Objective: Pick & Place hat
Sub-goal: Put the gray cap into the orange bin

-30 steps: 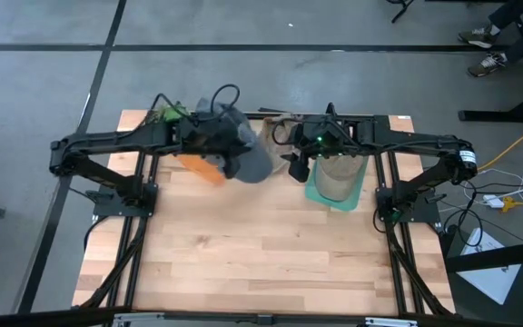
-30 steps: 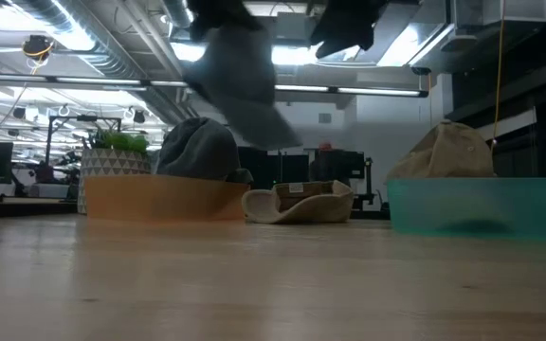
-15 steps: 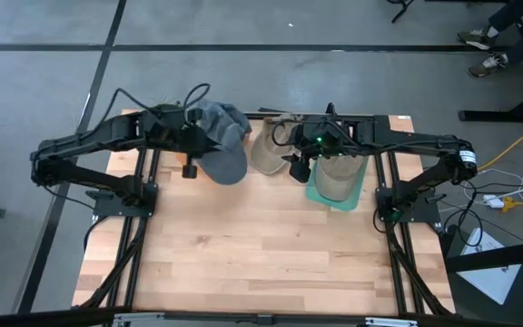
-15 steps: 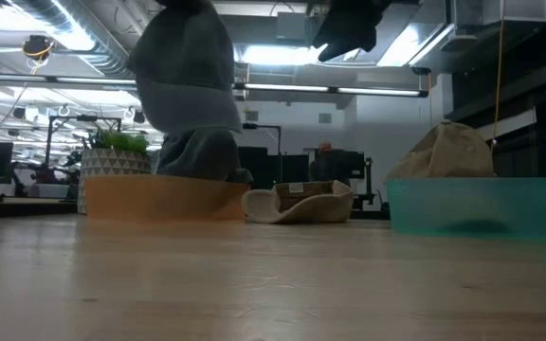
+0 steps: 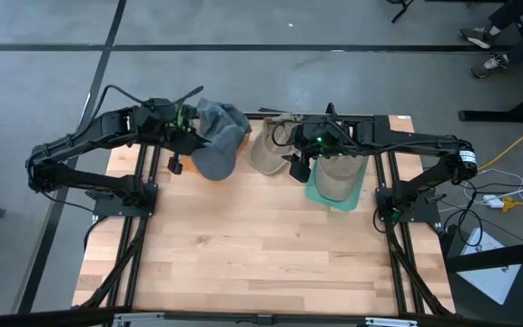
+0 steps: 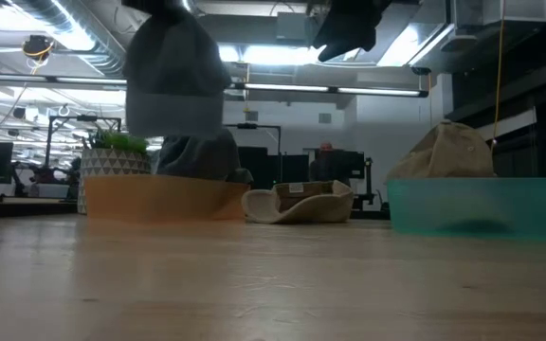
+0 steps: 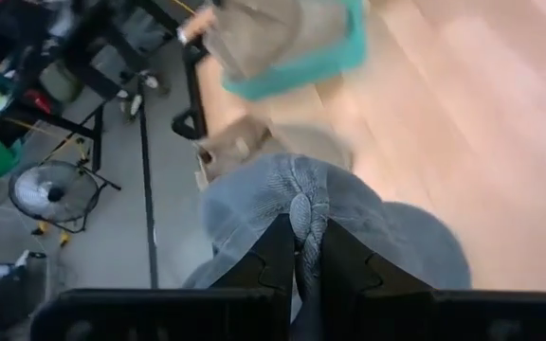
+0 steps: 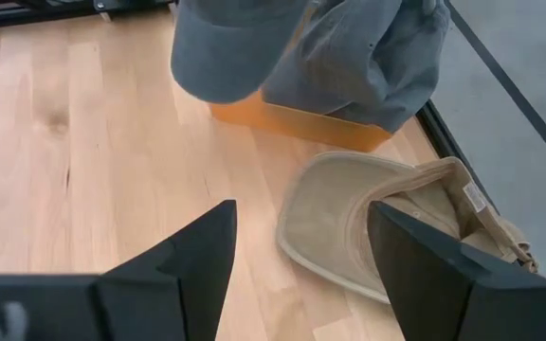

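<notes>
My left gripper [image 7: 297, 232] is shut on a grey cap [image 5: 212, 154], which hangs over the orange bin [image 6: 159, 201] at the table's far left. In the low view the cap [image 6: 173, 80] is above a second grey hat [image 6: 199, 156] that rests in that bin. A beige hat [image 5: 266, 150] lies on the table between the bins. Another beige hat [image 6: 444, 152] sits in the teal bin [image 6: 472, 208]. My right gripper [image 8: 301, 208] is open and hovers above the table beside the loose beige hat [image 8: 387, 227], touching nothing. My left gripper pinches a gathered fold of the grey cap's crown [image 7: 302, 201] between its two fingers. The cap hangs below the fingers, lifted clear, with its brim end [image 6: 173, 118] lowest, just above the hat in the orange bin.
The orange bin [image 8: 301, 121] and teal bin [image 5: 334, 195] stand along the far edge with the loose beige hat between them. A potted plant [image 6: 112, 156] stands behind the orange bin. Bare wood [image 5: 261, 245] covers the table's middle and near part.
My left gripper has carried the grey cap toward the table's left and far edge, from near the loose beige hat to above the orange bin. It has stayed shut on the cap throughout. The cap swung as it went and now hangs straighter.
</notes>
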`<state>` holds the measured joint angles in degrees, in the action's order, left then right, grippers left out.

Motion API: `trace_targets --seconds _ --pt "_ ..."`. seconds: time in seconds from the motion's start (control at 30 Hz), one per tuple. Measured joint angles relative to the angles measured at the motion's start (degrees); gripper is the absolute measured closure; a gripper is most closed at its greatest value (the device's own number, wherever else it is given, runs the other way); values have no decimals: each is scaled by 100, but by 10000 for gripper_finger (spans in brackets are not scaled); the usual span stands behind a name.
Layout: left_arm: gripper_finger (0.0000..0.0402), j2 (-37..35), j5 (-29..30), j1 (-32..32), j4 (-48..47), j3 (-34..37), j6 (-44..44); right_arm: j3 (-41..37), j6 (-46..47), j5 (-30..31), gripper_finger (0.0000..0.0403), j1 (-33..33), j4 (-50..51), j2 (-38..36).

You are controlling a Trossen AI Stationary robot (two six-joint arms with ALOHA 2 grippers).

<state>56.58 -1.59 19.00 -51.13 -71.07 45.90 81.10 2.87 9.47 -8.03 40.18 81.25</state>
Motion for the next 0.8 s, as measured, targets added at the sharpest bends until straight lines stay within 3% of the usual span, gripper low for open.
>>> trace_targets --seconds 0.1,0.37,0.6,0.8 --pt "384 0 167 84 -379 0 604 -2 -41 55 166 0 0 2" --pt "384 0 1373 114 -698 0 1899 -2 -52 1091 166 0 0 4" --pt "384 7 1532 114 -686 3 2240 -1 -34 1202 166 0 0 4" --pt "384 9 1221 112 -456 424 2471 -2 17 1202 166 0 0 7"
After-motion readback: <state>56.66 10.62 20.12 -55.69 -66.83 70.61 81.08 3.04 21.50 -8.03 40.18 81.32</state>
